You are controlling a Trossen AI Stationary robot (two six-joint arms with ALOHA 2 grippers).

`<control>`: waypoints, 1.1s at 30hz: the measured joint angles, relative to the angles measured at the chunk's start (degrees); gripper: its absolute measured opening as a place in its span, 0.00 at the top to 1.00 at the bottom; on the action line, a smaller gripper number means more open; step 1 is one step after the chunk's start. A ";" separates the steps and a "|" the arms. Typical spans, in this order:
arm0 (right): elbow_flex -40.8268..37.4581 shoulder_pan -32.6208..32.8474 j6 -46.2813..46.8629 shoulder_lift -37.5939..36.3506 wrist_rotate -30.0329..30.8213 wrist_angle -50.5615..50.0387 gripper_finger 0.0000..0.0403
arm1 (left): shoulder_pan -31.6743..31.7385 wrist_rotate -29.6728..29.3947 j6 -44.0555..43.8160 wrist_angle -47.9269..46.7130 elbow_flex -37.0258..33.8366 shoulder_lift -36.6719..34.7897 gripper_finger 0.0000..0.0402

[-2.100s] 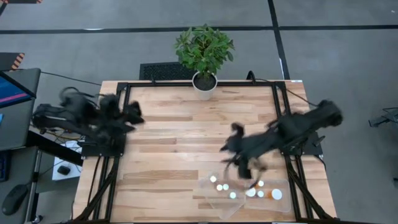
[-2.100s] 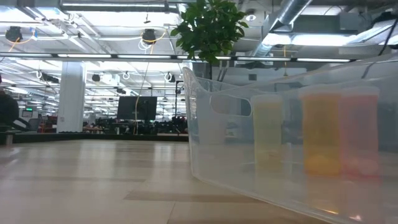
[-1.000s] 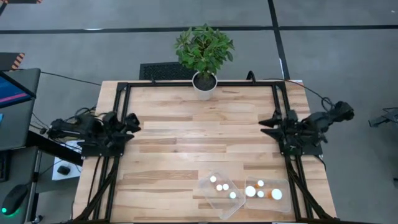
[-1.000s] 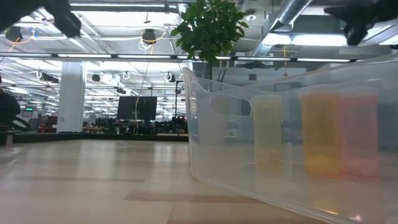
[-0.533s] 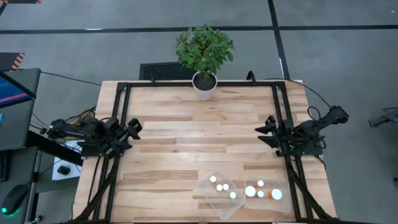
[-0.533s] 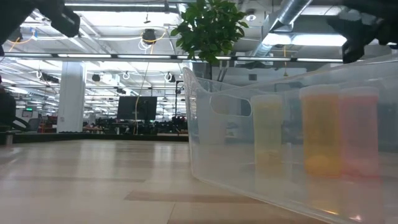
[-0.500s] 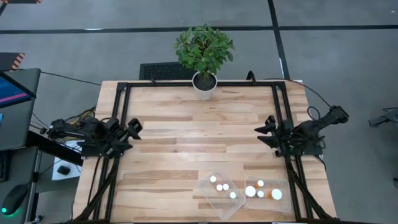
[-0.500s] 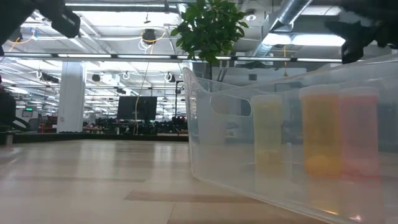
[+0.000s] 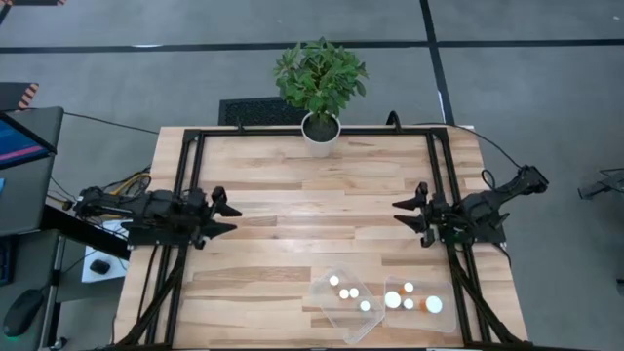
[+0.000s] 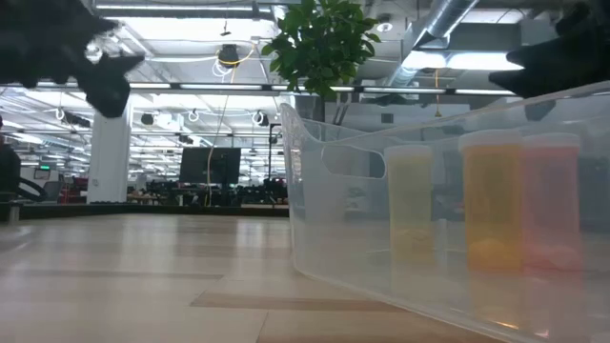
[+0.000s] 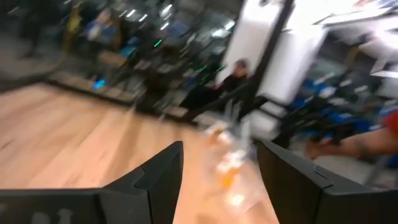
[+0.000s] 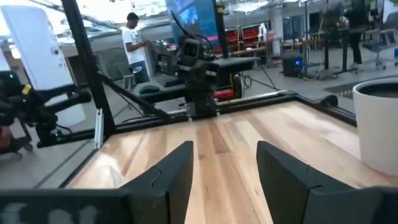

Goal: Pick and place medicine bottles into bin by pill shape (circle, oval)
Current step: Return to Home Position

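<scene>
Left and right jaws gape empty; bottles point(image 9: 348, 292) sit in clear bins point(image 10: 334, 219), potted plant point(image 9: 320, 78) opposite.

Your table point(image 9: 292, 195) is pale wood with striped plank grain, inside a black frame point(image 9: 191, 166). The left gripper point(image 9: 232, 217) and right gripper point(image 9: 400, 214) are black. The plant point(image 9: 320, 73) is green, in a white pot point(image 9: 320, 135). Through the clear bin point(image 10: 324, 219) you see a yellow bottle point(image 10: 412, 205), an orange bottle point(image 10: 491, 205) and a pinkish-red bottle point(image 10: 551, 205). The caps point(image 9: 393, 300) are white.
</scene>
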 joint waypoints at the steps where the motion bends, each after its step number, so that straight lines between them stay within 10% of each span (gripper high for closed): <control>1: 0.00 -0.18 -0.52 0.00 0.05 -0.09 0.54 | 0.00 -1.36 -0.25 -2.09 0.00 0.00 0.51; 33: -0.04 -1.79 -1.38 -0.06 0.03 -0.65 0.53 | 0.02 -3.74 2.80 -5.34 -0.04 0.22 0.51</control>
